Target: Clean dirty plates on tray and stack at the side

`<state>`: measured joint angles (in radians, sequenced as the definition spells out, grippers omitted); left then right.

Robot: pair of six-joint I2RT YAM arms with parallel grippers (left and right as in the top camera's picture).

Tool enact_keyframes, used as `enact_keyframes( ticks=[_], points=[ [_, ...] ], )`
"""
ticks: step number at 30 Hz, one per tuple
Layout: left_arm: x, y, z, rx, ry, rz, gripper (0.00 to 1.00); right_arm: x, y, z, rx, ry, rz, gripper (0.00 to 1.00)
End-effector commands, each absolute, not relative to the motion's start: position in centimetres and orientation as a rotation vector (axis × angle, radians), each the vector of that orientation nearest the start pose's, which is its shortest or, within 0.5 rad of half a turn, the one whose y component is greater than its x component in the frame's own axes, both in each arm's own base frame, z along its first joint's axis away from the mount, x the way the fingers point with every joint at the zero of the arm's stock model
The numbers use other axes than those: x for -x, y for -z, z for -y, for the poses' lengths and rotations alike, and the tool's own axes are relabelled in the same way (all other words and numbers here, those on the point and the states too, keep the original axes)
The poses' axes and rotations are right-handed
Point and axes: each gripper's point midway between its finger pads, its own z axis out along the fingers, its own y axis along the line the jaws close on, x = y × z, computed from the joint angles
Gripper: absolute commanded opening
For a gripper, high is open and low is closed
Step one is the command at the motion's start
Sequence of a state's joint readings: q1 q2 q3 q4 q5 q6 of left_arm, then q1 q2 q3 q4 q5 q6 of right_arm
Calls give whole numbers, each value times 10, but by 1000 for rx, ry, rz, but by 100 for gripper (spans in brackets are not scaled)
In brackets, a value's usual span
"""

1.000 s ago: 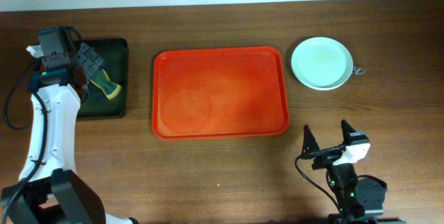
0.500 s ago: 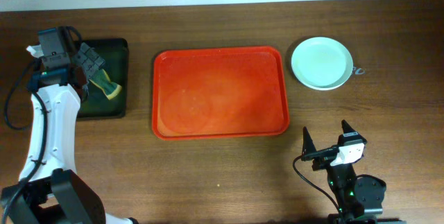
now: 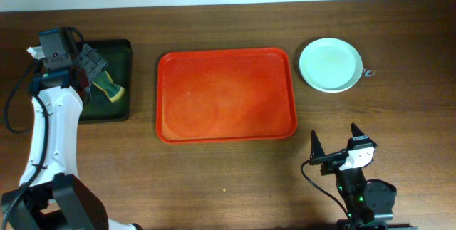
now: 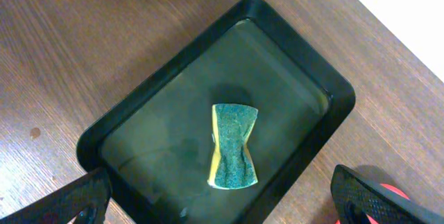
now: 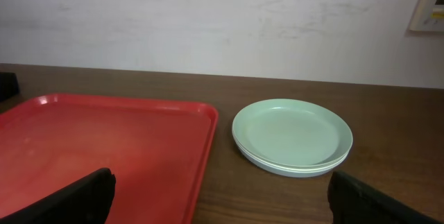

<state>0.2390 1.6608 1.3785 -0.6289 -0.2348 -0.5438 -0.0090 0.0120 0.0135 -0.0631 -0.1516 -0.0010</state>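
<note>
The red-orange tray point(image 3: 226, 95) lies mid-table with nothing on it; it also shows in the right wrist view point(image 5: 97, 148). The plates point(image 3: 330, 64) sit stacked to its right, a mint-green one on top; the stack shows in the right wrist view point(image 5: 292, 135). My left gripper point(image 3: 90, 65) is open above the black tray point(image 3: 105, 112), over a green-and-yellow sponge point(image 4: 233, 145). My right gripper point(image 3: 334, 144) is open and empty near the front edge, facing the tray and the stack.
The black tray point(image 4: 208, 71) stands at the far left with the sponge point(image 3: 110, 87) lying in it. A small metal ring point(image 3: 367, 72) lies by the plate stack. A pale wall point(image 5: 222, 23) rises behind the table.
My right arm turned slightly in place a second ago, then stayed still. The left arm, tray and plates have not moved.
</note>
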Motion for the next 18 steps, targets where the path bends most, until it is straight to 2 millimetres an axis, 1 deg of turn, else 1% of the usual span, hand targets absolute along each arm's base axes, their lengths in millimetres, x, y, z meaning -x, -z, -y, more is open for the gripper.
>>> enact_keyframes(
  ticks=[1,3,4,6,7,8,9,10,12,13,14,15,17,18],
  points=[
    [-422,-178,-145,1030,-154,-2220,99,-245,-160,-23,102,-117,-1631,99],
    [-418,-186,-145,1028,-154,-2210,100,-245,-160,-23,102,-117,-1631,99],
    [-412,-193,-146,1032,-173,-2201,99,-245,-160,-23,102,-117,-1631,99],
    [-384,-218,-137,1024,-168,-2195,100,-245,-160,-23,102,-117,-1631,99],
    [-371,-235,-133,1010,-164,-2152,99,-245,-160,-23,102,-117,-1631,99],
    [-359,-245,-132,1006,-177,-2117,99,-245,-160,-23,102,-117,-1631,99],
    [-335,-260,-130,986,-210,-2058,100,-245,-160,-23,102,-117,-1631,99],
    [-323,-268,-122,884,-228,-2059,99,-245,-160,-23,102,-117,-1631,99],
    [-300,-281,-100,684,-230,-2013,99,-245,-160,-23,102,-117,-1631,99],
    [-289,-286,-86,603,-210,-1970,99,-245,-160,-23,102,-117,-1631,99],
    [-273,-291,-71,504,-189,-1905,100,-245,-160,-23,102,-117,-1631,99],
    [-257,-294,-61,432,-181,-1851,99,-245,-160,-23,102,-117,-1631,99],
    [-228,-292,-53,341,-185,-1775,99,-245,-160,-23,102,-117,-1631,99],
    [-223,-290,-49,307,-175,-1762,99,-245,-160,-23,102,-117,-1631,99]
  ],
)
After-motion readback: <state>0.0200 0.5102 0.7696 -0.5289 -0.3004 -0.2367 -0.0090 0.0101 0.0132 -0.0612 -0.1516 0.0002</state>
